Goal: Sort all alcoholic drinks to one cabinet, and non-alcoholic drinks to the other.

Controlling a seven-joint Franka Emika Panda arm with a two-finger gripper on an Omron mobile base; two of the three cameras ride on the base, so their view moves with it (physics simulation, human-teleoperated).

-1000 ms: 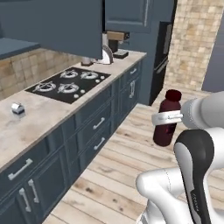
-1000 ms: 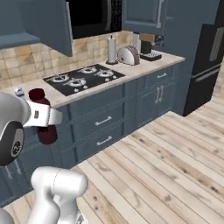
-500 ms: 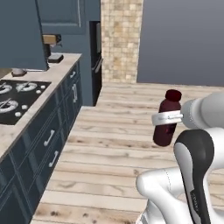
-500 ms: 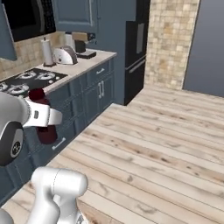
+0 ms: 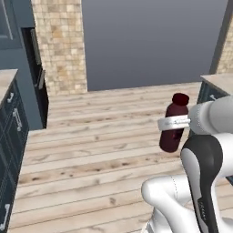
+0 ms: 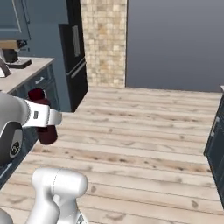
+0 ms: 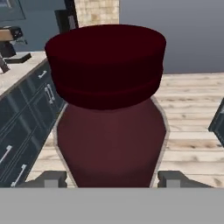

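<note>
Hand [image 5: 175, 122] clamped on squat maroon bottle [image 5: 173, 125], carried upright above wooden floor [image 5: 100, 150]. Advice: maintain vertical orientation, avoid counter [image 6: 19, 74] edges.

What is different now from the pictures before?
The robot's base turned, so the whole view swung away from the stove and counter toward open wooden floor and a grey wall. Nothing was picked up or let go. The gripper stays clamped on the upright maroon bottle, carried in the same pose.

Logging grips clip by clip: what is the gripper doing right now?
Gripper: shut on the squat dark maroon bottle with a short neck and red cap, carried upright above the wooden floor.
</note>
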